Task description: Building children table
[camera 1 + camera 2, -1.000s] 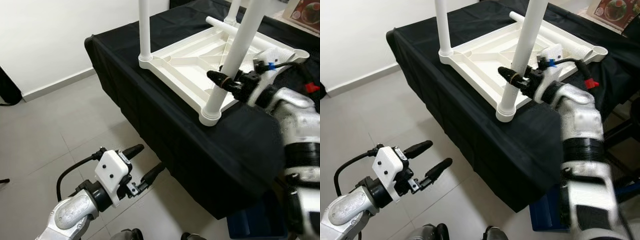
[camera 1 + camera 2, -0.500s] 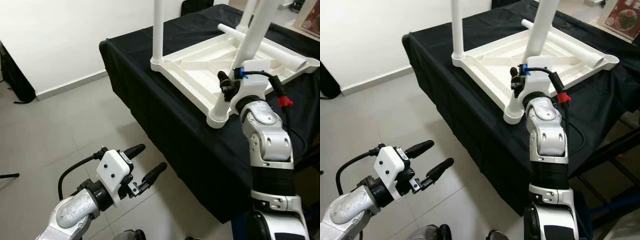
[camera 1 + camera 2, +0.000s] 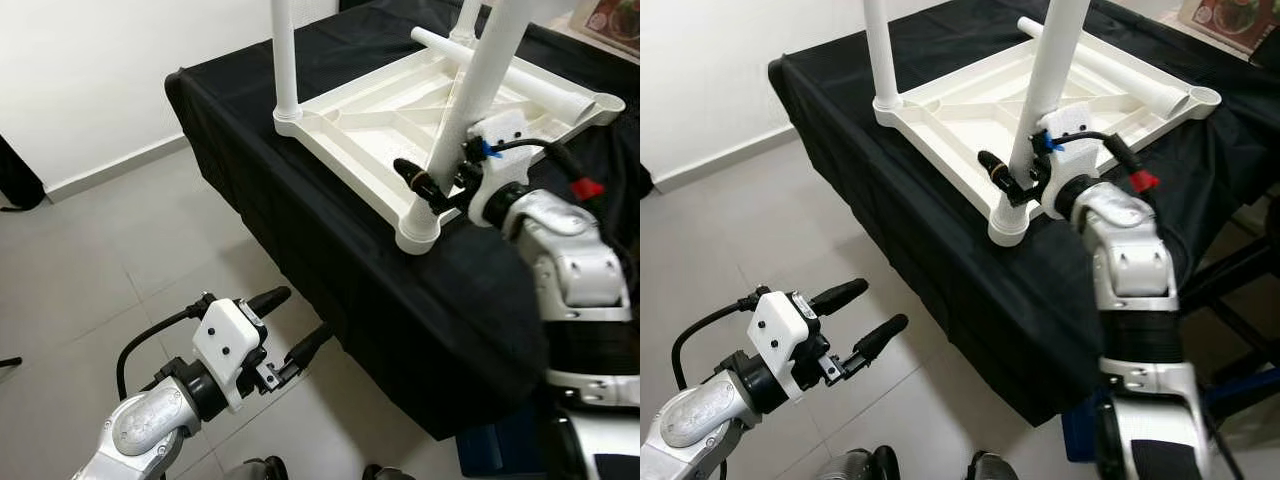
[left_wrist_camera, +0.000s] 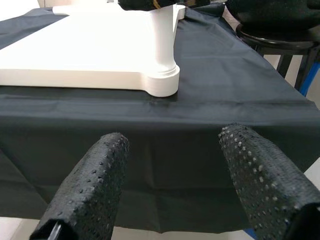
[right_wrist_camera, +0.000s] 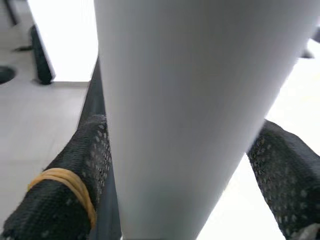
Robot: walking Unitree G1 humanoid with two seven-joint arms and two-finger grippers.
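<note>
On the black-draped worktop (image 3: 330, 250) lay the white children table top (image 3: 380, 115), inverted, ribbed underside up, one corner at the cloth's front edge. Three white legs stood upright in corner sockets: the near leg (image 3: 470, 100) at the front corner, a second leg (image 3: 285, 60) at the left corner, a third at the far side. A loose white tube (image 3: 500, 70) lay across the far part of the top. The right gripper (image 3: 440, 190) reached over the worktop; its jaws straddled the lower part of the near leg, one finger (image 5: 75, 170) on each side, close against it. The left gripper (image 3: 290, 325) hovered at about worktop height over the tiled floor (image 3: 90, 270), in front of the worktop, jaws spread wide and holding nothing.
</note>
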